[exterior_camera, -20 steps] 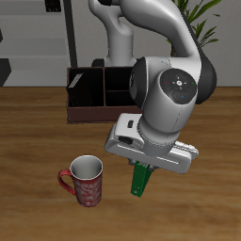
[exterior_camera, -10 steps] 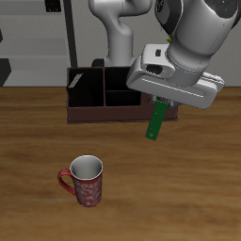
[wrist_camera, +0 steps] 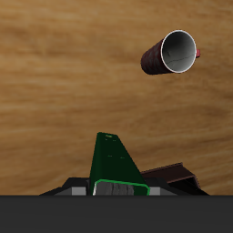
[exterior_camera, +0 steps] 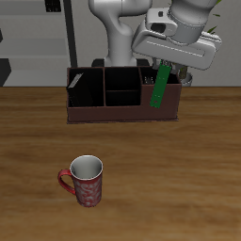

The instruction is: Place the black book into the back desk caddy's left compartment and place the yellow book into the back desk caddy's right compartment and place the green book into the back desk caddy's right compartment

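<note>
in front of the back desk caddy, the fingers grasp the green book, hanging below.

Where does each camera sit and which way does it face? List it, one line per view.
Exterior view: raised at the table's front, looking back and down at the back desk caddy; arm and tool gripping the green book show.
Wrist view: on the tool, looking down along the green book at the table; only tool fingers show.
Shared: the green book, red mug.
</note>
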